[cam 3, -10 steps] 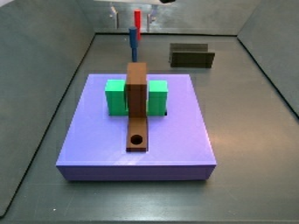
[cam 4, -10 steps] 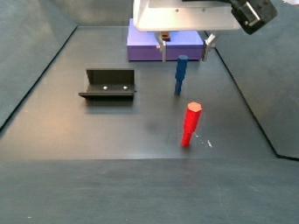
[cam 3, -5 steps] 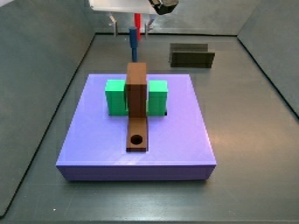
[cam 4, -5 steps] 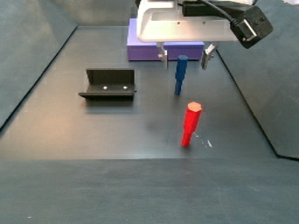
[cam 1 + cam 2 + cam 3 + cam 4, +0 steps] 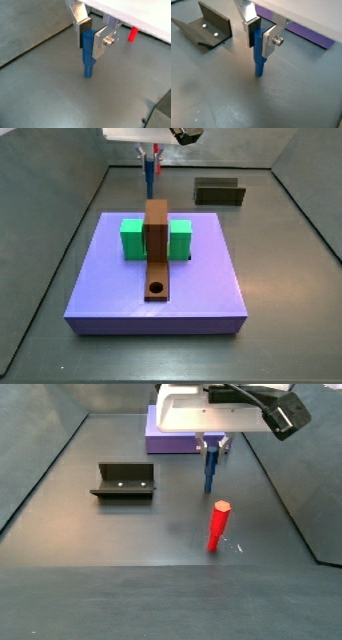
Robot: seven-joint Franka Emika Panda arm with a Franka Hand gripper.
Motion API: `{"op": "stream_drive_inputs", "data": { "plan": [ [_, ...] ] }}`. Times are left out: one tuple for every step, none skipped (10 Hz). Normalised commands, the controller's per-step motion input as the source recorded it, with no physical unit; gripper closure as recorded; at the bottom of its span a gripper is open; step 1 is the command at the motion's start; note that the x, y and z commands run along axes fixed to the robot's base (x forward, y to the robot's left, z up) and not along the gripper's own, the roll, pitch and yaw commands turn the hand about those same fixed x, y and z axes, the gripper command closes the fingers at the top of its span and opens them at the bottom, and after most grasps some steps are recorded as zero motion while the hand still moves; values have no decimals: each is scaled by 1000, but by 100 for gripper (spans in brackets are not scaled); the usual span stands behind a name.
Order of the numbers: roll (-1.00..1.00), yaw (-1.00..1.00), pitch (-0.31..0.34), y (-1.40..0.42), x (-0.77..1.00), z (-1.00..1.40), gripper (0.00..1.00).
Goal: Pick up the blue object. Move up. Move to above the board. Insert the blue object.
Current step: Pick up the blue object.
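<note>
The blue object [image 5: 209,474] is a slim blue peg standing upright on the grey floor, also seen in a side view [image 5: 150,174] and in both wrist views [image 5: 87,64] [image 5: 259,66]. My gripper [image 5: 210,447] is straight above it, and its silver fingers are shut on the peg's upper end [image 5: 91,50] [image 5: 260,49]. The peg's lower end still reaches the floor. The board [image 5: 156,246] is a long brown plank with a round hole at its near end. It lies between two green blocks [image 5: 131,238] on the purple slab [image 5: 201,288], apart from my gripper.
A red stick [image 5: 218,527] stands upright on the floor near the peg, also seen in a wrist view [image 5: 132,34]. The dark fixture [image 5: 124,480] stands to one side, also seen in a wrist view [image 5: 204,27]. Grey walls enclose the floor.
My gripper has come down over the peg, and its fingers, wide apart half a second ago, have closed on the peg's upper end. The peg has moved slightly.
</note>
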Motion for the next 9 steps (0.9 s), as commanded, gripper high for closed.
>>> {"op": "stream_drive_inputs", "data": {
  "plan": [
    [0, 0, 0, 0, 0, 0, 100],
    [0, 0, 0, 0, 0, 0, 100],
    [0, 0, 0, 0, 0, 0, 100],
    [0, 0, 0, 0, 0, 0, 100],
    [0, 0, 0, 0, 0, 0, 100],
    [0, 0, 0, 0, 0, 0, 100],
    [0, 0, 0, 0, 0, 0, 100],
    [0, 0, 0, 0, 0, 0, 100],
    [0, 0, 0, 0, 0, 0, 100]
  ]
}}
